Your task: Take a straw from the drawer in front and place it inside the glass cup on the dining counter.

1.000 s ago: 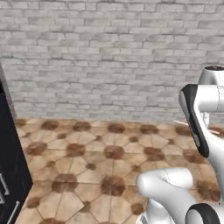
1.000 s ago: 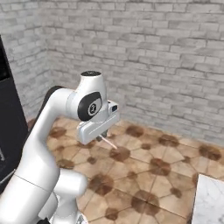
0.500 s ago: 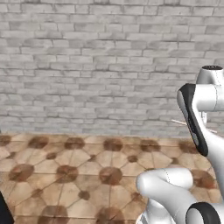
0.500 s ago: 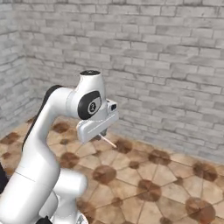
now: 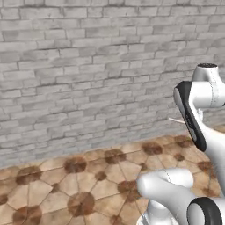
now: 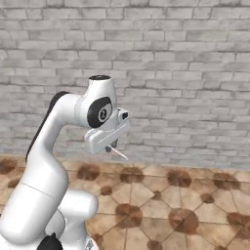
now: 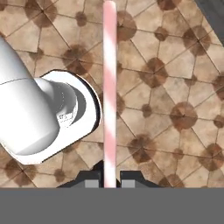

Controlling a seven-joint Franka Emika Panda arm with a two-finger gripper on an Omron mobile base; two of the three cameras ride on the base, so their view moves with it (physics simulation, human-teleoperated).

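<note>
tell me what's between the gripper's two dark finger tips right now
The thin pink-and-white striped straw, clamped between the shut gripper, seen in the hand view.

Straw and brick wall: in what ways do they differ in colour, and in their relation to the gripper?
The straw has pale pink and white stripes; the brick wall is grey. The straw is one thin stick, clamped in the shut gripper; the wall is a broad surface, far behind the gripper and untouched. Both are pale.
</note>
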